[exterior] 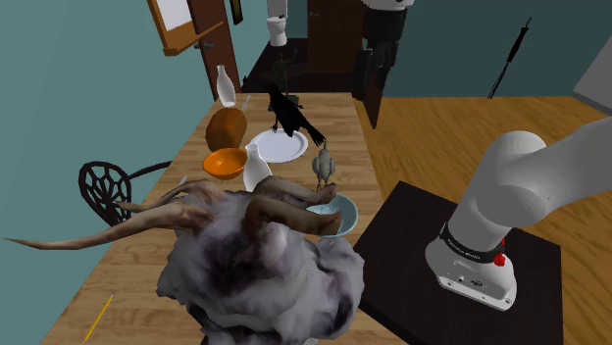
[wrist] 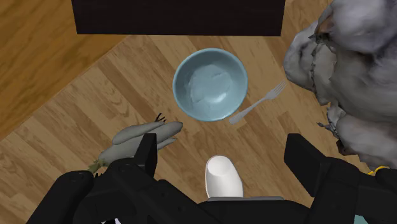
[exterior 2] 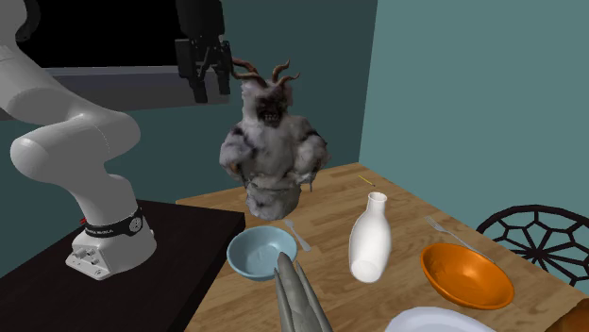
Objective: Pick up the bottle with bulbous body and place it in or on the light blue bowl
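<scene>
gripper high over the wooden table, fingers spread and clasping nothing; white bottle upright on the table directly beneath it, apart from both fingers, between light blue bowl and orange bowl.

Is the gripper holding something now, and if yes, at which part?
Nothing is held. The gripper is open, high above the white bottle, which stands on the table.
</scene>
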